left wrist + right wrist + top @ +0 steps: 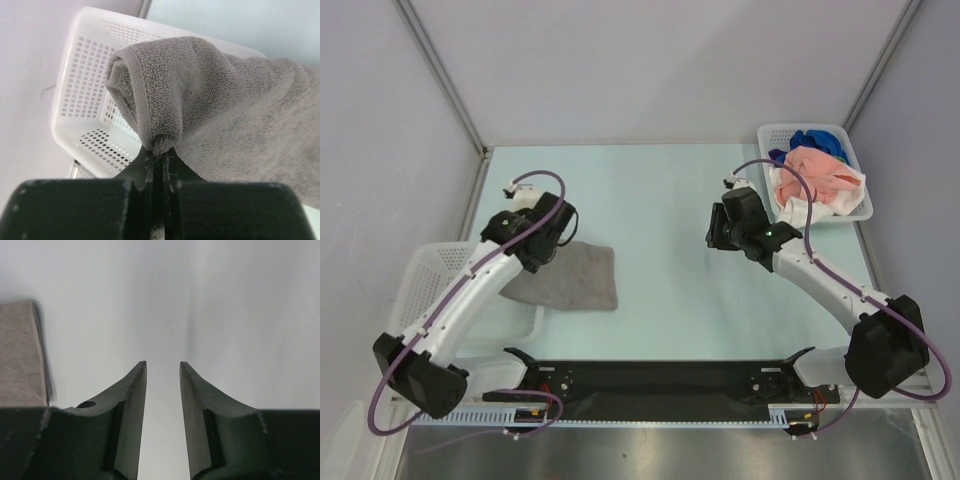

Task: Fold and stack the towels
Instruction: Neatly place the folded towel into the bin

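Note:
A grey towel (pixel 570 280) lies folded on the table left of centre. My left gripper (pixel 538 258) is shut on its far-left edge; in the left wrist view the jaws (pixel 161 151) pinch a bunched fold of the grey towel (pixel 225 100), lifted well up. My right gripper (pixel 716 238) hovers over the table right of centre, open and empty (pixel 163 367); the grey towel's edge (pixel 17 355) shows at its far left. A salmon pink towel (pixel 817 170), a blue towel (pixel 817 140) and a white towel (pixel 788 190) lie crumpled in the far-right basket.
A white lattice basket (pixel 854 210) stands at the back right corner. Another white lattice basket (pixel 425 275) sits at the table's left edge beside the grey towel, and shows in the left wrist view (pixel 85 75). Enclosure walls stand round the table.

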### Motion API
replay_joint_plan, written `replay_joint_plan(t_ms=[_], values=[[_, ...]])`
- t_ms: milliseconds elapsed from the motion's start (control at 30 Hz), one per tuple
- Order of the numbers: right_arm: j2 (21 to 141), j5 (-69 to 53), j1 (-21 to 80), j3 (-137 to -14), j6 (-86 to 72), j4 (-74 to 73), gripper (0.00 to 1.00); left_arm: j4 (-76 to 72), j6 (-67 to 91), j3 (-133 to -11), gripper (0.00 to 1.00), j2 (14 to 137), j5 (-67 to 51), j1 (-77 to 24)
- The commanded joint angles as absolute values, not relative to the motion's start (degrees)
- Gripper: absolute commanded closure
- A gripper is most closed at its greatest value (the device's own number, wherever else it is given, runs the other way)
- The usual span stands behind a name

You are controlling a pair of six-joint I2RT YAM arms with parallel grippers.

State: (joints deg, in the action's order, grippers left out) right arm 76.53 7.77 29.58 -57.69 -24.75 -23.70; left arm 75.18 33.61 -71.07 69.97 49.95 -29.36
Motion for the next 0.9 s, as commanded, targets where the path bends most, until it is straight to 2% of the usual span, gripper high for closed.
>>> replay_joint_plan(t_ms=[0, 300, 867], values=[[77.3, 9.9, 30.7, -61.5, -24.1, -24.5, 0.62, 74.9, 26.5, -75.1, 1.00, 66.2, 51.9, -27.2], [79.1, 11.7, 33.0, -64.2, -24.2, -25.9, 0.63, 71.6, 19.3, -76.2, 1.00, 62.8, 50.1, -21.0], [83.2, 14.1, 37.1, -67.2, -23.2, -26.4, 0.65, 49.9, 9.3, -62.7, 1.00, 57.7, 43.0, -4.5]])
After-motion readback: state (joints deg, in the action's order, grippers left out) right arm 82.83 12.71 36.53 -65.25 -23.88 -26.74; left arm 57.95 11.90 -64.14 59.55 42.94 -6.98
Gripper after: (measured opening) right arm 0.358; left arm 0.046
